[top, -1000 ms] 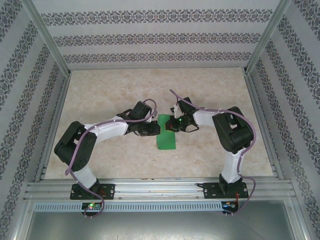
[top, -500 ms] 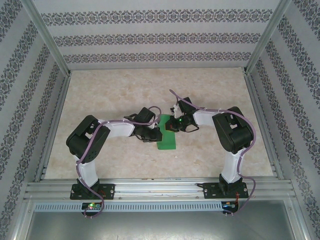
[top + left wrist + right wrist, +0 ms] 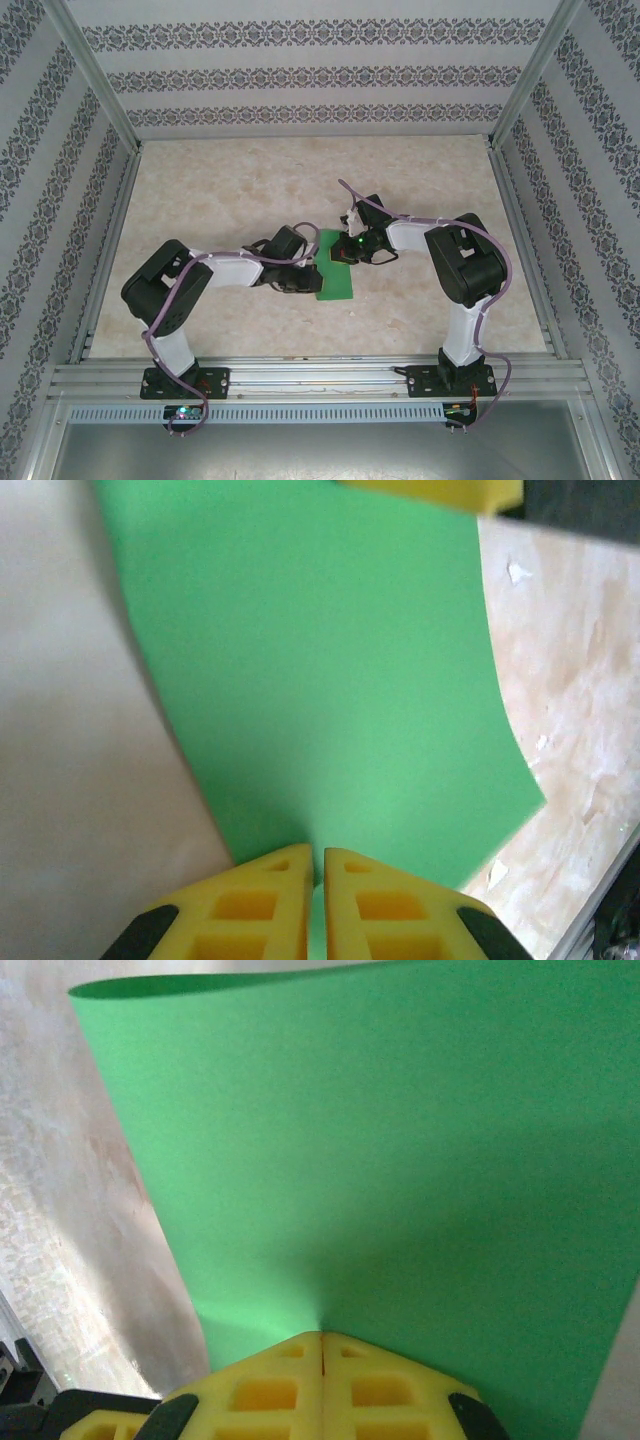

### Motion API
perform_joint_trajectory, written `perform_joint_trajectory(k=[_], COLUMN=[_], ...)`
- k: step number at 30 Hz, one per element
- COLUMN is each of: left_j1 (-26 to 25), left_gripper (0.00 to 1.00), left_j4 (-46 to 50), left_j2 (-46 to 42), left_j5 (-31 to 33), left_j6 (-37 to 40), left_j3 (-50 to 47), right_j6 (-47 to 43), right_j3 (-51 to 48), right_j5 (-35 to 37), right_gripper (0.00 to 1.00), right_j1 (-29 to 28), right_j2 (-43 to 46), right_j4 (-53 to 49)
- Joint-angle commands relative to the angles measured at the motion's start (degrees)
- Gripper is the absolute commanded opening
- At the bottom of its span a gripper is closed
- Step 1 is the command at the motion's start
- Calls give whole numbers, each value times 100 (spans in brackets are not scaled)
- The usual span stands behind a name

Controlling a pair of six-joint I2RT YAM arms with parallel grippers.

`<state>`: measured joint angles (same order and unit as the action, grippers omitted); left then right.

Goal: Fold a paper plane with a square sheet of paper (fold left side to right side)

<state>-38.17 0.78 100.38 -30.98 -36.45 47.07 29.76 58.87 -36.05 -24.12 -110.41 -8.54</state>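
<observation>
At mid-table, your left gripper [image 3: 317, 865] is slightly open at the edge of the square sheet of paper [image 3: 338, 285] and your right gripper pinches it. Over 1 second the left has shifted nearer you. The sheet bows, uncreased.

The bench [image 3: 250, 180] is a pale beige slab with a marbled pattern, edged on the left and right by aluminium rails [image 3: 523, 250]. Close to its middle, slightly toward the near edge, rests the square sheet of paper [image 3: 336, 286], bright green. The sheet bows up off the surface, so how much of it lies flat cannot be told.
</observation>
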Motion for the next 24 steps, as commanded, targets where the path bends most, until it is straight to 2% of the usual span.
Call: perform_joint_trajectory(k=[1, 10, 17, 24], left_j1=[-238, -393, -393, -10], left_gripper=[13, 13, 13, 14], left_j4=[837, 698, 1025, 1188], left_j2=[-104, -226, -487, -1037], left_j5=[-92, -62, -37, -232], left_j6=[-115, -323, -186, -35], left_j3=[-396, -600, -443, -105], right_j6=[-155, -176, -198, -225], right_j3=[-165, -160, -173, -137], right_j5=[880, 846, 828, 802], right_gripper=[0, 0, 0, 0], right_j1=[109, 100, 88, 57], right_j2=[-342, -364, -358, -350], right_j4=[-652, -650, -650, -661])
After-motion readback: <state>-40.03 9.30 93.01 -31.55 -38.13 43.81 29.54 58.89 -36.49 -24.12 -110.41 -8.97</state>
